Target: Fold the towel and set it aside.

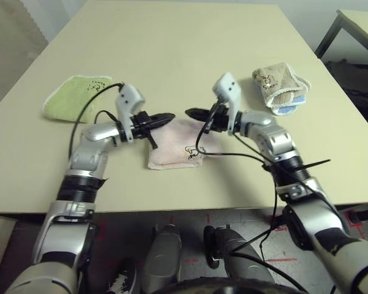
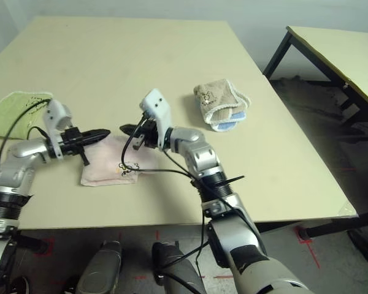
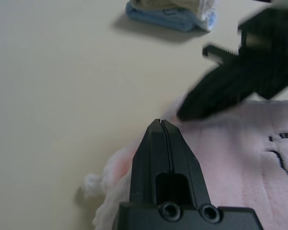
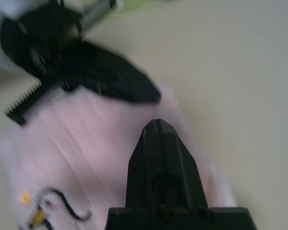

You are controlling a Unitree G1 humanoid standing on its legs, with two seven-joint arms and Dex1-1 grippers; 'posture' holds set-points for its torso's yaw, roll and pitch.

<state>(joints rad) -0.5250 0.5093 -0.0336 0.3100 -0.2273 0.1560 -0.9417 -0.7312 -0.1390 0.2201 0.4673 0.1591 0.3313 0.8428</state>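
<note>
Pink towel [image 1: 175, 147]: lies folded into a compact, roughly square bundle on the beige surface [image 1: 190, 55], lower centre of the head view, near the front edge. Pale pink terry, soft rounded edges. Small dark cartoon print with a yellow spot [image 1: 191, 151] faces up at the bundle's lower right corner. In the left wrist view a white fluffy tuft of edging [image 3: 92, 182] sticks out at one corner. Flat on the surface, nothing lifted.

Left hand [image 1: 169, 117]: just above the towel's upper left edge, centre-left of the frame, black fingers pressed together to a point, holding nothing. It points toward frame right, close to level. Silver forearm comes up from the lower left, wrist bent inward; white camera housing [image 1: 129, 97] on top; black cable loops off to the left.

Right hand [image 1: 191, 113]: just above the towel's upper right edge, centre of the frame, fingers likewise closed to a point, empty. It points toward frame left. Forearm comes in from the lower right, with its own white housing [image 1: 227, 89] above the wrist.

The two tips face each other above the towel's far edge, close together with a small gap between them.

Green towel [image 1: 73, 95]: flat, upper left, well apart from the pink one.

Beige-and-blue folded towels [image 1: 281, 88]: stacked bundle, upper right, well apart.
</note>
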